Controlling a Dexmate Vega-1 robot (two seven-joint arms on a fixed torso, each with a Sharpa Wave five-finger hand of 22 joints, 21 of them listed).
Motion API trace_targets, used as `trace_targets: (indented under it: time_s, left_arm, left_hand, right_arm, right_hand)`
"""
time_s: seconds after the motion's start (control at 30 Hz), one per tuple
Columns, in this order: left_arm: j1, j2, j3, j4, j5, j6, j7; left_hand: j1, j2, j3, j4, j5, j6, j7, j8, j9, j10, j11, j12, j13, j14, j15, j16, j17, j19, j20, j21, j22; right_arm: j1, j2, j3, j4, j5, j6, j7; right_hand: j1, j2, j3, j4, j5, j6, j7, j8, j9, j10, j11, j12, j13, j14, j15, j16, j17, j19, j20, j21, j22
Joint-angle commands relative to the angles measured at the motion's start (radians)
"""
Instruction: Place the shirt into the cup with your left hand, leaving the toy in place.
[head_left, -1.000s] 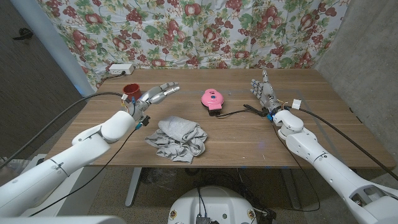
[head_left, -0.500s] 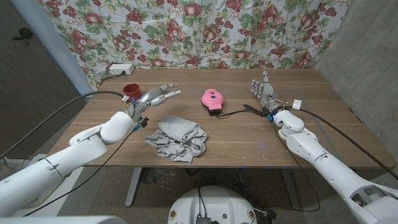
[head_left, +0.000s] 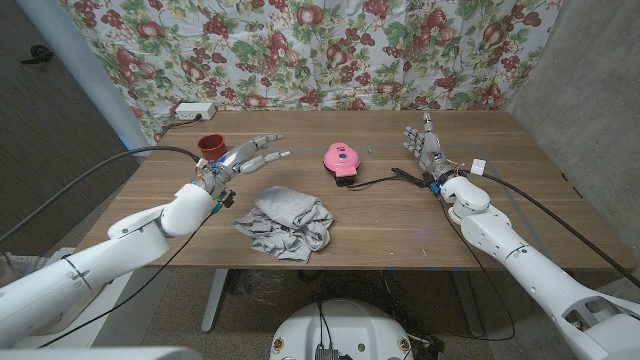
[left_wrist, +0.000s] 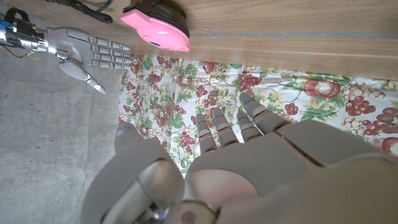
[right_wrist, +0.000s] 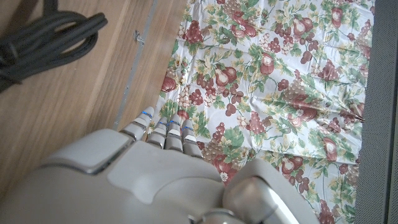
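Note:
A crumpled grey shirt (head_left: 285, 222) lies on the wooden table (head_left: 400, 230) near its front middle. A dark red cup (head_left: 210, 146) stands at the back left. A pink toy (head_left: 339, 158) sits behind the shirt, and it shows too in the left wrist view (left_wrist: 155, 28). My left hand (head_left: 245, 155) hovers open between cup and shirt, above the table, fingers stretched toward the toy; its back is seen in the left wrist view (left_wrist: 249, 155). My right hand (head_left: 425, 150) stands open with fingers up at the right, also seen from the left wrist (left_wrist: 81, 53) and its own wrist (right_wrist: 161, 168).
A black cable (head_left: 385, 180) runs from the toy toward my right hand, and a coil of it shows in the right wrist view (right_wrist: 43, 37). A white power strip (head_left: 193, 111) lies at the back left edge. A floral cloth (head_left: 300, 50) hangs behind the table.
My left hand has drifted a little back and left, fingers spreading a bit more. The shirt, cup, toy and right hand have not moved.

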Motion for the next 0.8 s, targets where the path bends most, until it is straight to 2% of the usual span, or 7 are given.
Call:
trace_targets:
  time_s: [0.03, 0.2, 0.3, 0.6, 0.8]
  left_arm:
    - [0.011, 0.037, 0.015, -0.028, 0.070, 0.057, 0.052]
    - [0.006, 0.058, 0.031, -0.045, 0.101, 0.078, 0.044]
    - [0.002, 0.053, 0.037, -0.028, 0.082, 0.038, 0.047]
    - [-0.034, 0.061, 0.105, -0.038, 0.208, 0.068, 0.059]
    - [-0.049, 0.068, 0.129, -0.038, 0.246, 0.073, 0.069]
  left_hand:
    - [0.012, 0.000, -0.001, -0.009, 0.009, -0.009, -0.003, -0.004, 0.004, -0.002, -0.004, 0.004, 0.006, 0.001, -0.127, 0.004, 0.005, 0.003, -0.010, 0.006, 0.003]
    - [0.013, -0.001, -0.002, -0.009, 0.013, -0.012, -0.004, -0.004, 0.005, -0.006, -0.005, 0.002, 0.006, -0.001, -0.128, 0.003, 0.005, 0.002, -0.012, 0.005, 0.003]
    - [0.014, -0.002, -0.002, -0.009, 0.015, -0.013, -0.004, -0.004, 0.005, -0.007, -0.005, 0.001, 0.006, -0.002, -0.130, 0.003, 0.005, 0.003, -0.015, 0.005, 0.003]
    - [0.017, -0.007, -0.004, -0.011, 0.025, -0.011, -0.004, -0.001, 0.005, -0.005, -0.015, 0.002, 0.006, 0.001, -0.140, 0.004, 0.005, 0.011, -0.022, 0.006, 0.003]
    - [0.020, -0.010, -0.006, -0.011, 0.033, -0.006, -0.004, 0.002, 0.006, 0.001, -0.018, 0.004, 0.006, 0.007, -0.147, 0.006, 0.006, 0.015, -0.026, 0.007, 0.003]
  right_arm:
    - [-0.009, -0.009, 0.006, -0.008, 0.006, 0.003, 0.004]
    - [-0.015, -0.012, 0.009, -0.011, 0.008, 0.005, 0.004]
    - [-0.015, -0.011, 0.009, -0.008, 0.010, 0.005, 0.007]
    - [-0.018, -0.007, 0.009, -0.003, 0.014, 0.007, 0.008]
    - [-0.021, -0.011, 0.011, -0.008, 0.016, 0.002, 0.004]
  right_hand:
    - [0.007, -0.001, 0.002, -0.004, -0.003, 0.007, -0.001, 0.006, 0.005, 0.002, 0.004, 0.003, 0.002, -0.002, -0.008, 0.006, 0.004, 0.001, -0.002, 0.004, 0.004]
    - [0.007, -0.001, 0.002, -0.004, -0.003, 0.007, 0.000, 0.006, 0.005, 0.002, 0.003, 0.003, 0.002, -0.003, -0.008, 0.005, 0.004, 0.000, -0.002, 0.004, 0.004]
    - [0.007, -0.001, 0.002, -0.004, -0.003, 0.007, 0.000, 0.006, 0.005, 0.002, 0.002, 0.003, 0.002, -0.003, -0.007, 0.005, 0.004, 0.000, -0.001, 0.004, 0.004]
    - [0.006, -0.002, 0.002, -0.004, -0.003, 0.008, -0.001, 0.006, 0.005, 0.002, 0.003, 0.003, 0.002, -0.003, -0.008, 0.005, 0.004, -0.001, -0.001, 0.003, 0.003]
    - [0.006, -0.002, 0.003, -0.004, -0.004, 0.008, -0.001, 0.006, 0.005, 0.002, 0.002, 0.003, 0.002, -0.003, -0.008, 0.006, 0.004, -0.001, -0.001, 0.003, 0.003]
